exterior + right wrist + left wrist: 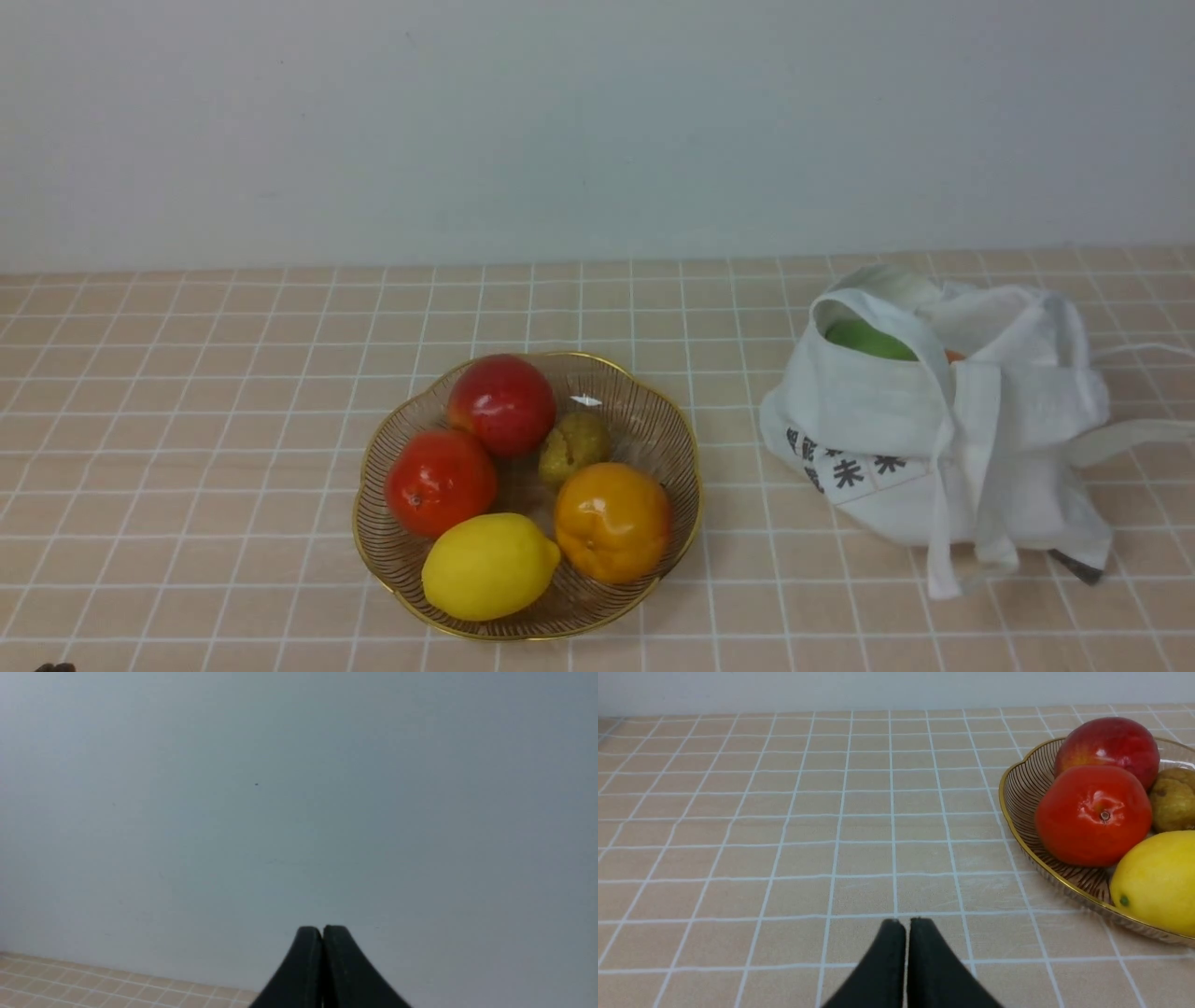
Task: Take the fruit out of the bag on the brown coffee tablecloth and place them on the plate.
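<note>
Fruit heaped in dish near tablecloth centre; bag toward far right corner. Left claw, right claw: tips together, unloaded.

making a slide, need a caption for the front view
Five fruits in a gold-rimmed dish, beside a white bag

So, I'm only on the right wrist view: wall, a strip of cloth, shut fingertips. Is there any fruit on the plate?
Observer: Yes, the plate holds five pieces, among them a lemon.
Operator: And the bag?
Observer: The bag lies to the right of the plate, with something green showing in its mouth.
Operator: What about the other gripper?
Observer: The left gripper is shut, with nothing between its fingertips.
</note>
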